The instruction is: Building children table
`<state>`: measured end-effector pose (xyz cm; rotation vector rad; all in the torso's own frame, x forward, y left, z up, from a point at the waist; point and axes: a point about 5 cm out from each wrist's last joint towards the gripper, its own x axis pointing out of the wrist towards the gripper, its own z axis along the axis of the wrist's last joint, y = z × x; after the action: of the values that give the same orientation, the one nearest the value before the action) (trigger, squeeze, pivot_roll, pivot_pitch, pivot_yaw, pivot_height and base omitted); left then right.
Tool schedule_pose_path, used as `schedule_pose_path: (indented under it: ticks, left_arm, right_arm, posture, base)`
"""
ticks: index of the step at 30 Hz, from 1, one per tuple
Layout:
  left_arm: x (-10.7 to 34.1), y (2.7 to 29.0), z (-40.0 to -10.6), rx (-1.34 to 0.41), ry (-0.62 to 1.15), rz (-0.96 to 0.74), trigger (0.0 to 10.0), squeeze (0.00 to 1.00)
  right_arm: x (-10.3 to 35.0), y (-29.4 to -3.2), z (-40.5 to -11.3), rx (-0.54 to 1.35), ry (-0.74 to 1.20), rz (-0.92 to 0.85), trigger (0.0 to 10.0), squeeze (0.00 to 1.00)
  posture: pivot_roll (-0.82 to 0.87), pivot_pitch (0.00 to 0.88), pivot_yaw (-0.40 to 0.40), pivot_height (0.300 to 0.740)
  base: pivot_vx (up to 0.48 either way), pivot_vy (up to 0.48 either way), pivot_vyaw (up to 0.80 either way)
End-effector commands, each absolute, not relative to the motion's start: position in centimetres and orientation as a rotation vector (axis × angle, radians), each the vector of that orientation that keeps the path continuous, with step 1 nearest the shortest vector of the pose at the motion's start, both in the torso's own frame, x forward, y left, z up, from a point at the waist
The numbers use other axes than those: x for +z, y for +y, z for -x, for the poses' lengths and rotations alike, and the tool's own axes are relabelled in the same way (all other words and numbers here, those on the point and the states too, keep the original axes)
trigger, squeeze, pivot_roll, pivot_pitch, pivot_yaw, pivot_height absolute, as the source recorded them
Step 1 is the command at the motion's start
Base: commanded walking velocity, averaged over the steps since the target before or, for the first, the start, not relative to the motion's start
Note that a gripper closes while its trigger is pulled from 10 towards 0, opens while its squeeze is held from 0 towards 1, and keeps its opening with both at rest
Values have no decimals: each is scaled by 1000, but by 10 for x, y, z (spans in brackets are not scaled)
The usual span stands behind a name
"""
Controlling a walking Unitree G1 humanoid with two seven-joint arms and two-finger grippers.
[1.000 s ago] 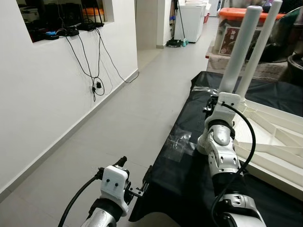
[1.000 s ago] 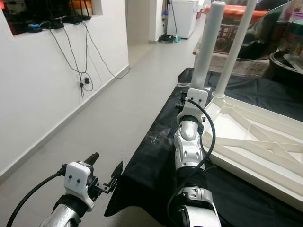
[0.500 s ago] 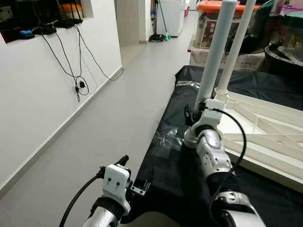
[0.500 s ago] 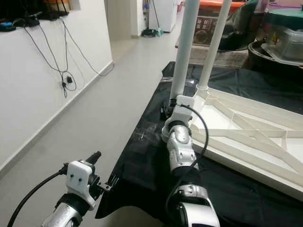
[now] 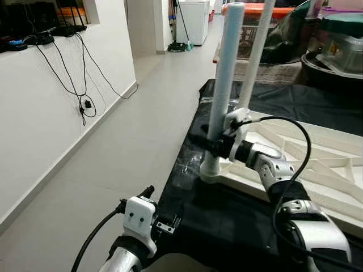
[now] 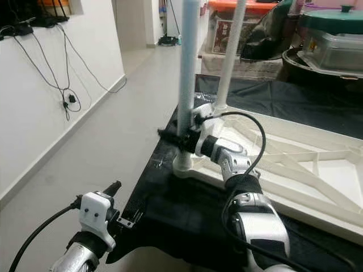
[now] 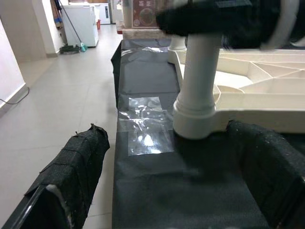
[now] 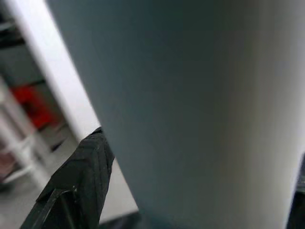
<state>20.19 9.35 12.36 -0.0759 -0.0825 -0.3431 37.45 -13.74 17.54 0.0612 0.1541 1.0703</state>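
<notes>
Since a second ago the right claw (image 5: 214, 144) has swung across and now grasps the near table leg (image 5: 224, 85) just above its socket. That leg stands upright in the upturned tabletop (image 5: 317, 164), so seating or tightening looks under way; the left claw (image 7: 162, 167) hangs released.

Table top (image 5: 317, 153) lies on cloth (image 5: 227, 221); two legs (image 5: 224, 85) stand at its left corners.

— What is getting cut off here?

— The far table leg (image 5: 256, 42) is running out past the frame at 12 o'clock, so its end is not showing.

— And the right hand (image 6: 180, 139)?

— The near table leg (image 6: 187, 73) is hiding the fingertips behind it, and up close it is blurring.
</notes>
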Motion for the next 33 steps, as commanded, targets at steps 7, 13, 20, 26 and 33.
schedule_pose_path:
  ticks: [7, 13, 20, 26, 33]
  left_arm:
    - [119, 93, -200, -336, -59, 74, 10000, 0]
    - [118, 95, -200, -341, -52, 72, 10000, 0]
    - [117, 96, -199, -342, -50, 66, 10000, 0]
    - [117, 95, -199, -345, -46, 67, 10000, 0]
    - [117, 95, -198, -347, -46, 67, 10000, 0]
  right_arm:
    - [171, -127, -368, 1276, 240, -37, 1647, 0]
    - [172, -131, -381, 1032, 173, 117, 0, 0]
    - [169, -165, -401, 352, 122, 123, 0, 0]
    - [157, -220, -388, -327, 87, 85, 0, 0]
    - [137, -219, -365, -502, 113, 24, 0, 0]
  posture:
    - [71, 0, -5, 740]
    - [87, 0, 2, 740]
    - [99, 0, 3, 740]
    - [99, 0, 3, 740]
    - [93, 0, 4, 740]
  base:
    - [0, 0, 0]
    - [0, 0, 0]
    - [0, 0, 0]
    - [0, 0, 0]
    - [0, 0, 0]
